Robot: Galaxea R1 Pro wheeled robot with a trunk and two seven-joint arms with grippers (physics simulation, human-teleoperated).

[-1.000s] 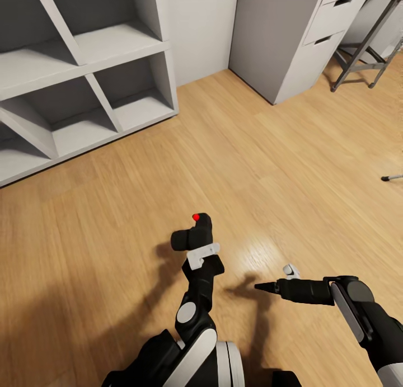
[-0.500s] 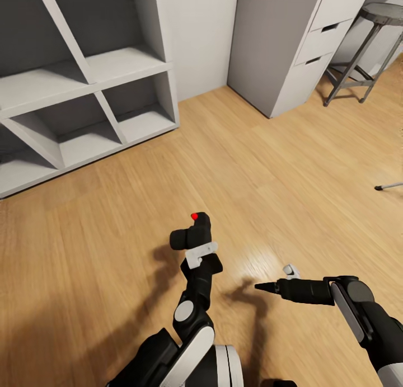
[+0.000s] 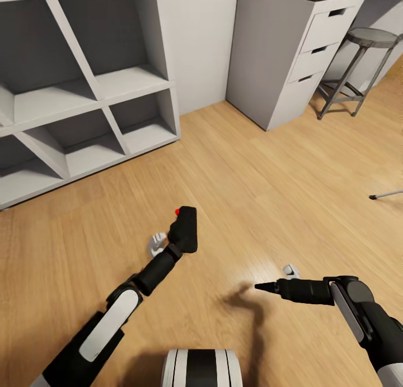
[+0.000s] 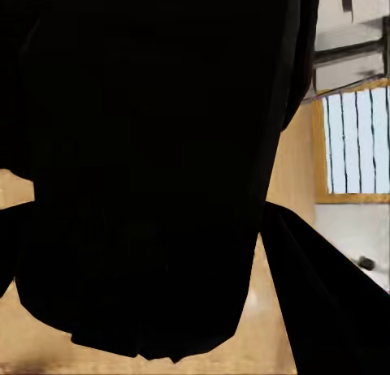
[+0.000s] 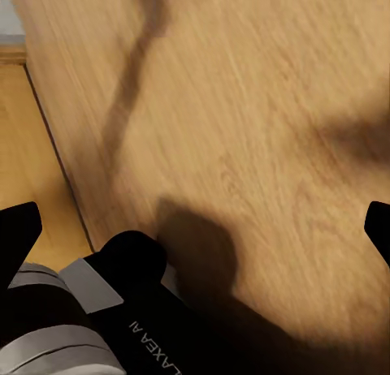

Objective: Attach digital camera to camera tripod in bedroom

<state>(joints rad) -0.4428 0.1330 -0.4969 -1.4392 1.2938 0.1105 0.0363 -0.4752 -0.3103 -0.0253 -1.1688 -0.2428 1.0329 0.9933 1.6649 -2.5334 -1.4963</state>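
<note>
Wood plank floor [image 3: 268, 169] underfoot. Ahead: grey open shelving unit with slanted dividers [image 3: 84, 96], then a grey drawer cabinet under a wood top [image 3: 285, 57], then a short grey round-seated stool [image 3: 358, 62].

At the far right edge a slim silver leg tip with a black foot [image 3: 386, 194] rests on the floor; probably the camera tripod, cannot confirm.

Left gripper [image 3: 168, 241] is clamped on the small chunky matte-black digital camera with a round red button [image 3: 184, 227], held out over the floor; in the left wrist view its black body [image 4: 154, 164] blocks most of the frame.

Right gripper [image 3: 280, 279] is empty, fingertips spread wide in the right wrist view.

Handling: camera reads rigid, light, matte so not slippery. Hold the body sides and leave its underside free for the mount.
</note>
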